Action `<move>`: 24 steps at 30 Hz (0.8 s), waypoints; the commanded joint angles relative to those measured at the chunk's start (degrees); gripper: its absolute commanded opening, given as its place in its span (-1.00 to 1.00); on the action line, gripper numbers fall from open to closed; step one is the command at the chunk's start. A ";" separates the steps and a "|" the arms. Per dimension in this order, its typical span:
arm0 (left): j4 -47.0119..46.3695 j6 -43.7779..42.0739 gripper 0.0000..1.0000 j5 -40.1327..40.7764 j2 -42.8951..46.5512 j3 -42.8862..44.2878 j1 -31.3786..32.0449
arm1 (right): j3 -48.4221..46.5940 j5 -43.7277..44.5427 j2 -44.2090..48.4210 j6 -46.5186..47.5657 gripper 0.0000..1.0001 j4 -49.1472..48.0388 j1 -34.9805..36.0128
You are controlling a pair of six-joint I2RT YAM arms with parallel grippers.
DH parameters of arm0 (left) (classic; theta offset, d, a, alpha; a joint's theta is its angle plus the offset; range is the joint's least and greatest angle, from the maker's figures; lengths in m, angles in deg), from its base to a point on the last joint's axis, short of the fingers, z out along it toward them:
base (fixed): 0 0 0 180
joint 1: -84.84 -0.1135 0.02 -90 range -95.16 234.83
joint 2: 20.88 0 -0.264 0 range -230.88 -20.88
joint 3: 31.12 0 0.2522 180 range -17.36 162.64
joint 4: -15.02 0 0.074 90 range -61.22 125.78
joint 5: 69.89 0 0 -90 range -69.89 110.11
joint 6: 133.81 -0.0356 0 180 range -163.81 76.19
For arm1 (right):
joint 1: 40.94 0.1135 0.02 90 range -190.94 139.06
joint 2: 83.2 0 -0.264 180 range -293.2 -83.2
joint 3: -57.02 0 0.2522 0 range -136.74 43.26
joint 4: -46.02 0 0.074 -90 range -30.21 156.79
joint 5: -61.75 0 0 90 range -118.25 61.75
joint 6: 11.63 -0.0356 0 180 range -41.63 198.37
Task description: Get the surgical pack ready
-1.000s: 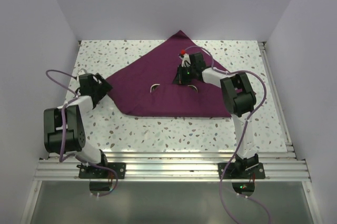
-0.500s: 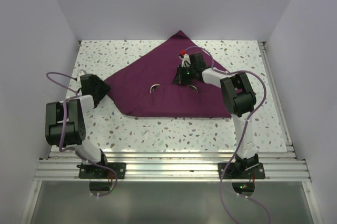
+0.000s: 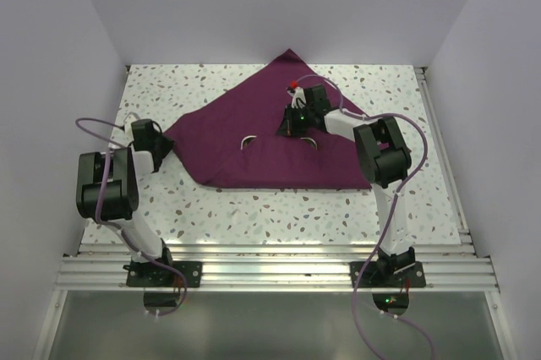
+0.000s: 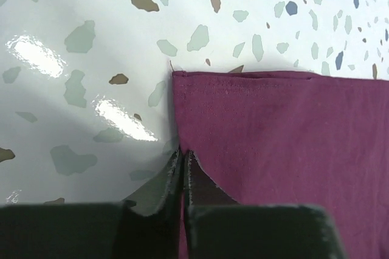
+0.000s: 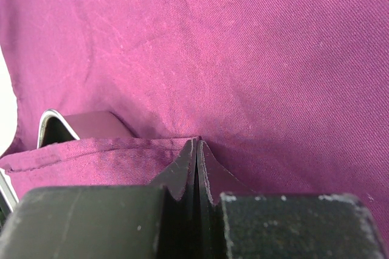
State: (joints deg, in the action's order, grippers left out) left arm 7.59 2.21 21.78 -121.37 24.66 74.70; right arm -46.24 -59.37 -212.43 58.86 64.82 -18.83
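So, left gripper [image 4: 183,157]: slid in, jaws clenched on purple cloth [image 4: 273,149] corner
Right gripper [image 5: 196,146]: jaws pinching a fold
Upshot: folding can start

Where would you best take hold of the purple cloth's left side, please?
Pinch the purple cloth at its left corner, coming in low from the table side: two hemmed edges meet there, lying flat and uncovered.
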 commanded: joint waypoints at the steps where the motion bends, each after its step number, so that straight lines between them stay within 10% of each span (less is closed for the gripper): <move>1: -2.01 -0.66 -1.00 1.57 -0.33 0.69 -0.50 | 0.90 -2.28 2.93 -0.09 -1.00 0.32 0.83; 24: 6.94 -11.39 -1.00 23.02 12.60 4.02 15.14 | 2.04 -1.58 3.19 -1.06 -1.00 0.23 1.80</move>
State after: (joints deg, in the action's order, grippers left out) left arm 10.70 -7.67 39.05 -109.17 25.25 90.00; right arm -45.32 -59.50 -212.12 58.29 64.15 -18.17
